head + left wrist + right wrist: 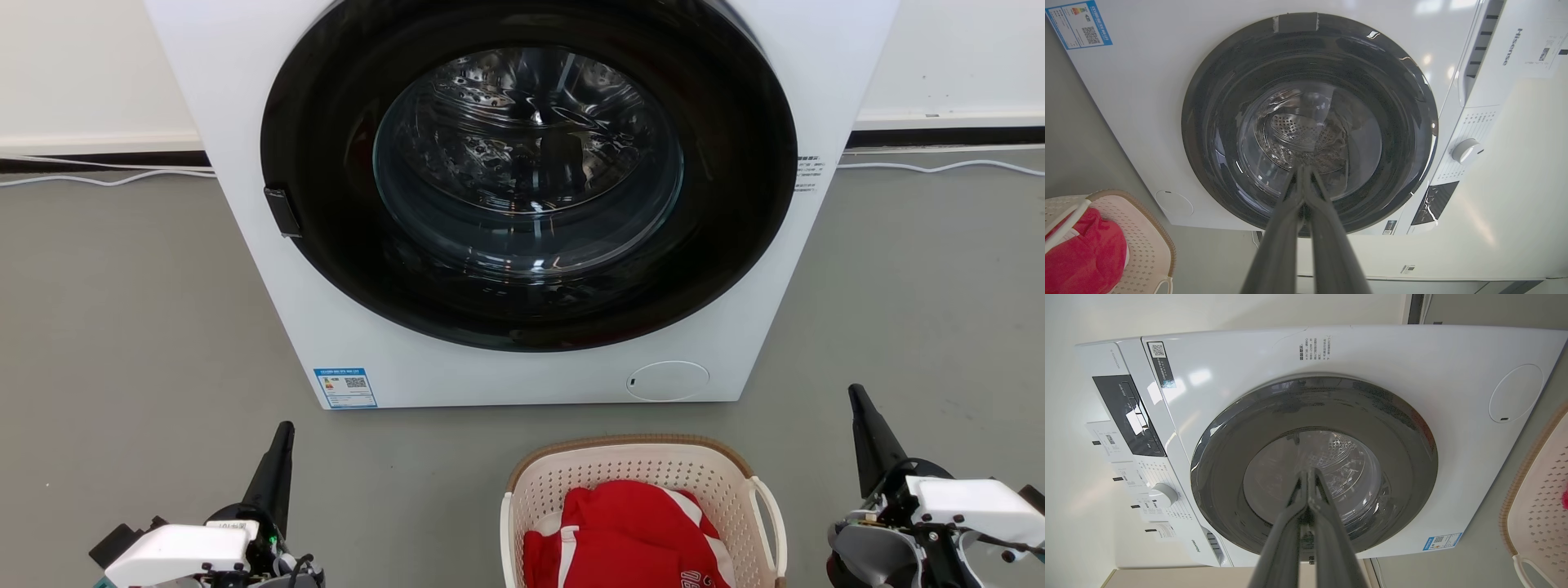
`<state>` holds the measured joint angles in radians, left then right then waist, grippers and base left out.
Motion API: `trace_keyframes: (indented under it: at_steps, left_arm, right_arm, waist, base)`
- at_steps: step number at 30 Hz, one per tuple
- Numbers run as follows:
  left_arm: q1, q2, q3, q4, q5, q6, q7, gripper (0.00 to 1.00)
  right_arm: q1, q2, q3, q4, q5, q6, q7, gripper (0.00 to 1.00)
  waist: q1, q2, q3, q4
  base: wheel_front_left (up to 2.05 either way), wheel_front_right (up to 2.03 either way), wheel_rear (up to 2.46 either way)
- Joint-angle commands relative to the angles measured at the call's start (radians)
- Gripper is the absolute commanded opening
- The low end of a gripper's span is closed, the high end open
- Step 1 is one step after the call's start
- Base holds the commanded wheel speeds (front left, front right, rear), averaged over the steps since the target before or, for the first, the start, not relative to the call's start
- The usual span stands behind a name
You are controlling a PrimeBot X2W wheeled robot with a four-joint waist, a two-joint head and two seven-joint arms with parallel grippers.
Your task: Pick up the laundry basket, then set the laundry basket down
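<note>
Facing washer [245,122]: you can read Hisense logo [1511,47], blue QR label [345,387]; your left gripper [282,441], right gripper [859,404] closed, empty, either side of basket [645,457].

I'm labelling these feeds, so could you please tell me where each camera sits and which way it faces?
Head: on the head, facing forward-down at washing machine and laundry basket; left gripper and right gripper at lower corners.
Left wrist: looks along its shut fingers at the door.
Right wrist: same, along its own shut fingers.
Shared: machine and basket in all.
</note>
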<state>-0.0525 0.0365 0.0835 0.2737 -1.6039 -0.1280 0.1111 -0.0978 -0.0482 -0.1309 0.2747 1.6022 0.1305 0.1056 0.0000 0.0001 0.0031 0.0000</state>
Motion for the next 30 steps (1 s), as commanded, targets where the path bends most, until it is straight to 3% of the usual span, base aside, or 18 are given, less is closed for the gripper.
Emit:
trace_keyframes:
  at_steps: [1, 30]
  left_arm:
    - [-0.055, 0.014, 0.03, -0.029, -0.005, -0.003, 0.002, 0.0]
    - [-0.055, 0.014, 0.03, -0.029, -0.005, -0.003, 0.002, 0.0]
  right_arm:
    - [-0.01, -0.002, 0.017, -0.03, 0.007, 0.0, 0.007, 0.0]
    - [-0.01, -0.002, 0.017, -0.03, 0.007, 0.0, 0.007, 0.0]
  waist:
    - [0.0, -0.0001, 0.0, 0.0]
    - [0.0, -0.0001, 0.0, 0.0]
  base:
    - [0.0, 0.0, 0.0]
    - [0.0, 0.0, 0.0]
